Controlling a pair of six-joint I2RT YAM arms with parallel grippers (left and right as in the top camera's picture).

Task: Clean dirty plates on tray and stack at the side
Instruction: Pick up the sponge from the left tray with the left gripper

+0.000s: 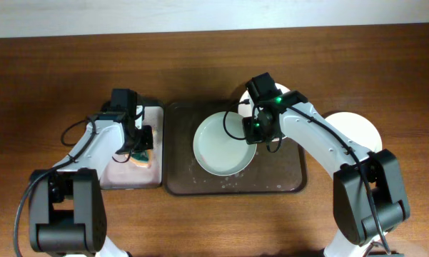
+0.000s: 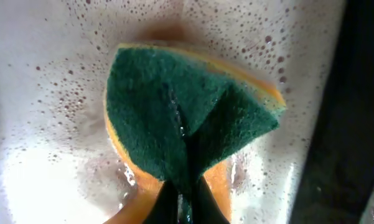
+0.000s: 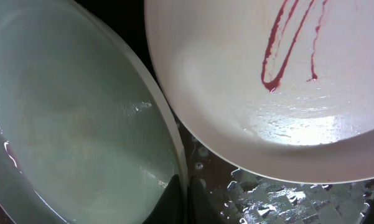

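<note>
The pale green-white plate [image 1: 221, 146] is held up above the dark brown tray [image 1: 285, 182]. My right gripper [image 1: 255, 130] is shut on its right rim; in the right wrist view the fingers [image 3: 182, 202] pinch the rim of that plate [image 3: 68, 124], which shows a faint red trace at its left edge. A white plate [image 3: 286, 81] with a red sauce squiggle sits beside it, mostly hidden under my right arm in the overhead view. Another white plate [image 1: 360, 128] lies on the table right of the tray. My left gripper [image 1: 139, 143] is shut on a green-and-orange sponge [image 2: 187, 118].
The sponge rests in a smaller pinkish-white sponge tray [image 1: 121, 175] with foamy water, left of the brown tray. Water drops lie on the brown tray floor [image 3: 280, 199]. The wooden table [image 1: 57, 71] surrounds both trays.
</note>
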